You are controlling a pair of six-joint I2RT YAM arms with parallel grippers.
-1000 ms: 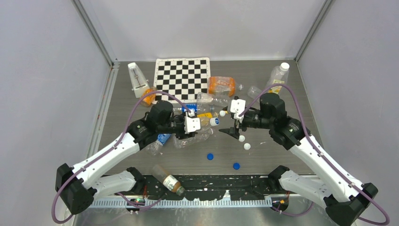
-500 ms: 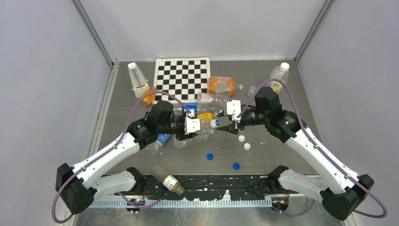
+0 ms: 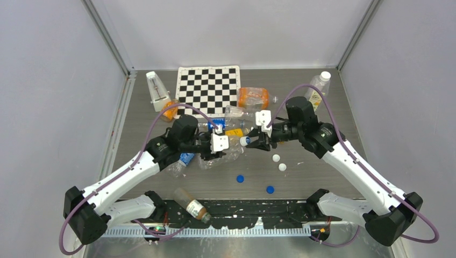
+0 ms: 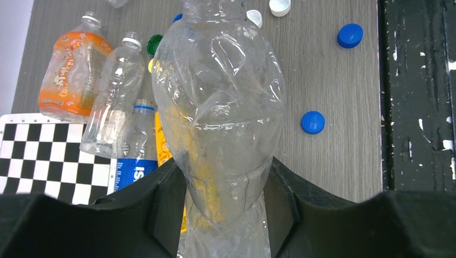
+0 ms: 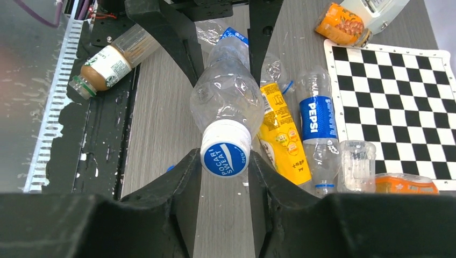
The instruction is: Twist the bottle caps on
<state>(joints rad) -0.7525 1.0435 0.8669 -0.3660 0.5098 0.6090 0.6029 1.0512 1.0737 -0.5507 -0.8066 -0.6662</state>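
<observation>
Mid tabletop (image 3: 141, 121), off surface: clear bottle (image 5: 226, 97) held lying flat, long axis running L–R between the arms.
L gripper (image 4: 223, 169): clamped on bottle's lower body, neck pointing away from it.
Cap (image 5: 226, 152): white-blue, sits on neck, faces R wrist head-on; how far threaded, can't tell.
R gripper (image 3: 253, 142): jaws narrow, one finger each side of cap, pads look to touch it.
Key relation: cap axis lines up w/ R wrist roll, so R arm twists, L braces.
Spare caps (image 3: 240, 178): blue + white, loose twd near edge.
</observation>
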